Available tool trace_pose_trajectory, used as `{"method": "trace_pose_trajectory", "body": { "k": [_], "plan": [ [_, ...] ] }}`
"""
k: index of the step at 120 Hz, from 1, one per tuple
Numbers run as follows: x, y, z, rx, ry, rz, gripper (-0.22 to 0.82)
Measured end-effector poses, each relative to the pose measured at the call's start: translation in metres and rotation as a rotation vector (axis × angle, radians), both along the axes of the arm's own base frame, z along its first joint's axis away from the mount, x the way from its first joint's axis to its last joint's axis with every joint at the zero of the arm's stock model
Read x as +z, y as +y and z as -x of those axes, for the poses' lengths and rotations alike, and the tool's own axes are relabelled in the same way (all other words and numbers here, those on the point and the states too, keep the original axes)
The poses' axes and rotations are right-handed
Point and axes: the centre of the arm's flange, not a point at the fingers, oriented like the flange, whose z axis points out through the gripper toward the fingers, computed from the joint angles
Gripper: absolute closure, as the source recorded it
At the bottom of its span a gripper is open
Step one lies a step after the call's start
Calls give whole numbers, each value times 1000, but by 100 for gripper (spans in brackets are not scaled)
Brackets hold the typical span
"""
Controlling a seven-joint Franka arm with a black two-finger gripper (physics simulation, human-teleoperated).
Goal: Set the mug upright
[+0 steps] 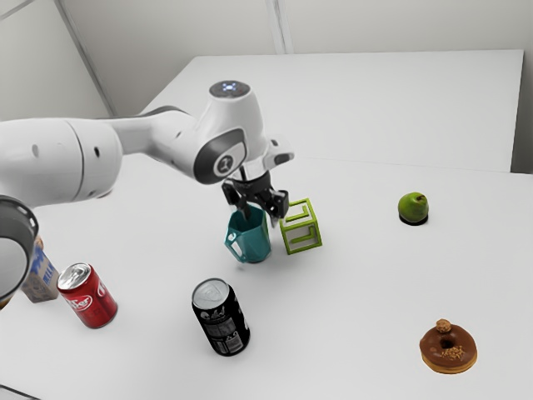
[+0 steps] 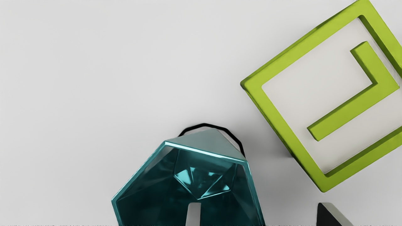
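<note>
Gripper (image 1: pixel 260 217) at teal mug (image 1: pixel 256 245), fingers spread, one over its mouth, other outside. Mug sits mouth-up on tabletop (image 1: pixel 350 308), near green-and-white block (image 1: pixel 301 237).

On the worktop (image 1: pixel 358 325), in from its edge at the exterior view's lower left, I read "MILK" in blue on a carton (image 1: pixel 40 279) and white letters ending in "per" on a red can (image 1: pixel 89 298). A black can (image 1: pixel 222 321) has pale print too small for me to make out. My wrist view gives me a raised green "L" on a block (image 2: pixel 281 121).
</note>
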Motion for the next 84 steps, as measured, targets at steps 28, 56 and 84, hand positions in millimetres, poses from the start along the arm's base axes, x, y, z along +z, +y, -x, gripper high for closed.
{"method": "trace_pose_trajectory", "body": {
  "k": [28, 56, 84],
  "plan": [
    [42, 1, 10, -3, -50, 16, 14],
    [162, 17, 9, -25, -143, 56, 5],
    [220, 77, -22, -9, -111, 64, 1]
  ]
}}
